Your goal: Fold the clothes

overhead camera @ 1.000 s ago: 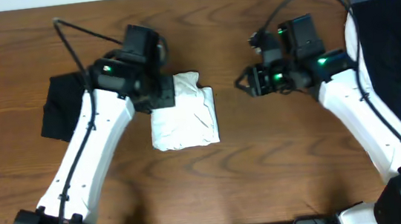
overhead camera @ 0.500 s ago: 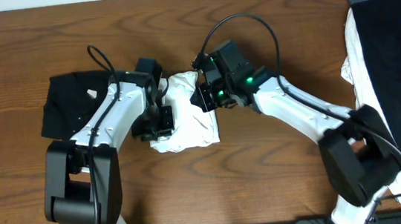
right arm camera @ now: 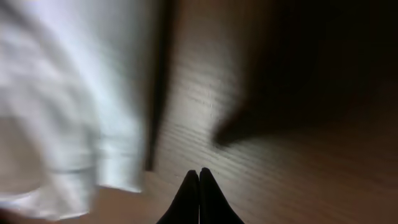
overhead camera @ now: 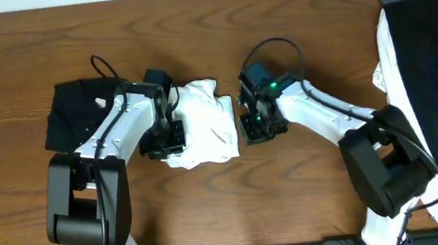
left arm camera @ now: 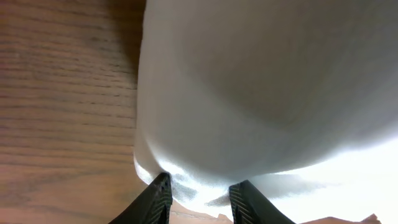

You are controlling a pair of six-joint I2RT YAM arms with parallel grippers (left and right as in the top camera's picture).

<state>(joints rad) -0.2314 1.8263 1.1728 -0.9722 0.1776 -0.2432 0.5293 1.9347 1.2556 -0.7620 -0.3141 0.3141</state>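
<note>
A white shirt (overhead camera: 203,128), folded into a rumpled rectangle, lies at centre. A black garment (overhead camera: 71,115) lies crumpled just left. Far right, a long black piece (overhead camera: 433,59), red-edged, overlaps white cloth (overhead camera: 383,50).

Shirt (overhead camera: 208,136) white – small garment (overhead camera: 68,118) black; big cloth (overhead camera: 433,59) black w/ red hem; table (overhead camera: 291,188) brown wood-grain.

No legible text, label, brand, number anywhere: white folded garment (overhead camera: 204,132), black garment (overhead camera: 70,114), table (overhead camera: 291,188).
</note>
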